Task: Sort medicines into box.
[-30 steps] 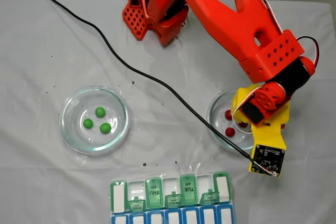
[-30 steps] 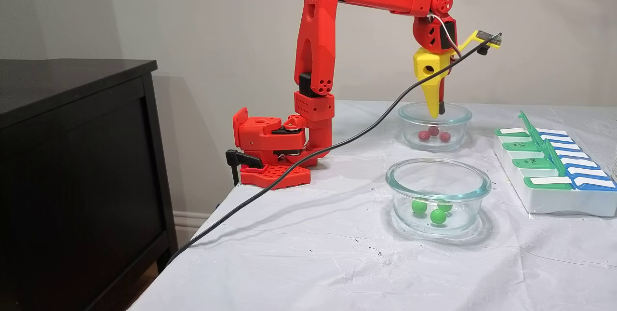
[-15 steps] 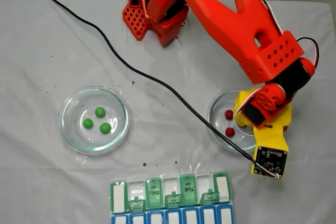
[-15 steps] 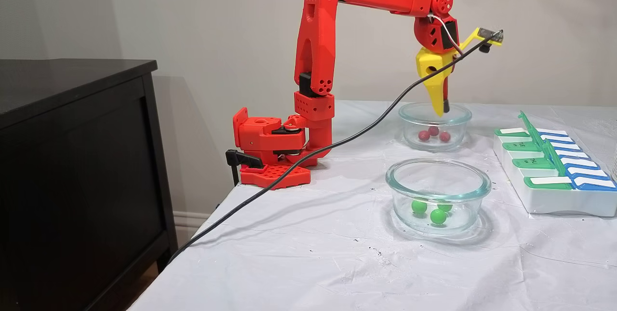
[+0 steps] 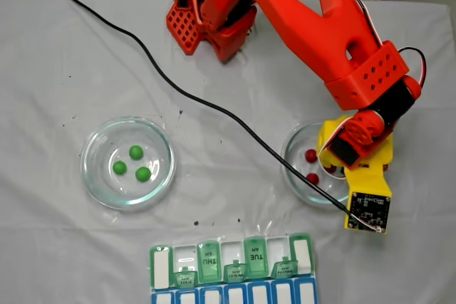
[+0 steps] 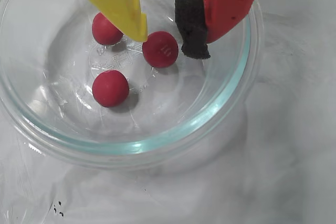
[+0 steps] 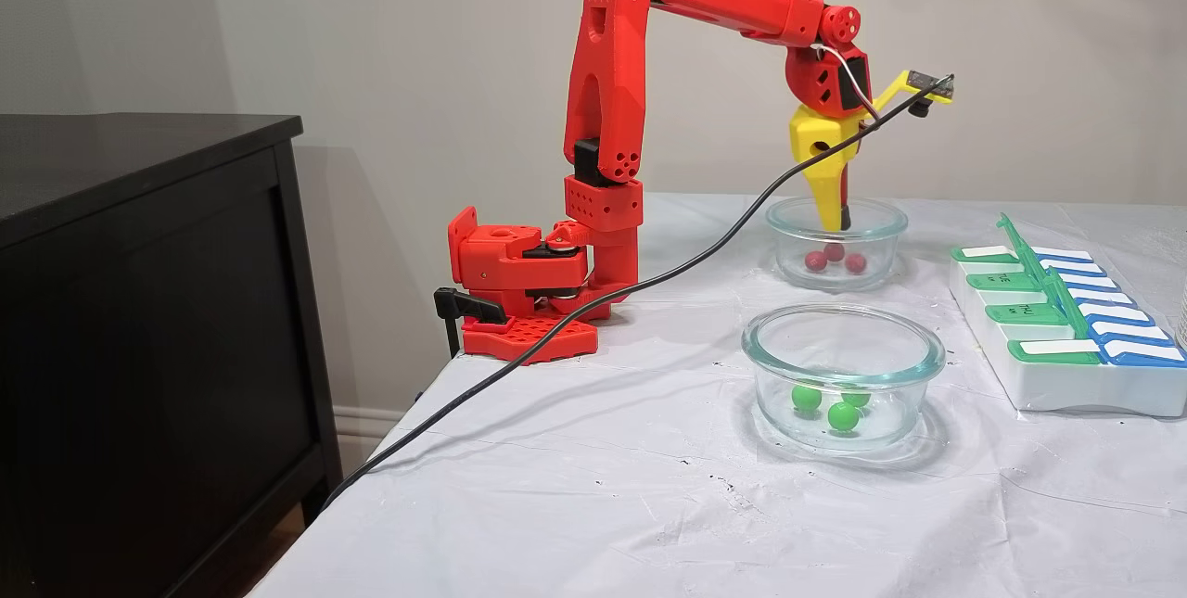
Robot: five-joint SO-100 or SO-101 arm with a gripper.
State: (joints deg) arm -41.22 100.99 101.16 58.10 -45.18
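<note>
Gripper [image 6: 168,38]: jaws apart, tips inside glass dish [image 6: 231,98], straddling one red ball [image 6: 160,49], not clamped. Two other red balls [image 6: 110,87] on dish floor. Three green balls [image 5: 132,161] in second dish [image 5: 92,179]. Pill box [image 5: 231,275] near table edge, several lids raised.

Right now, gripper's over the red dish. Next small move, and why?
Probably lower straight down, then close. In the wrist view the open gripper straddles one red ball, yellow tip on one side, black pad on the other. In a fixed view its tips sit near the glass dish rim, above the balls.
</note>
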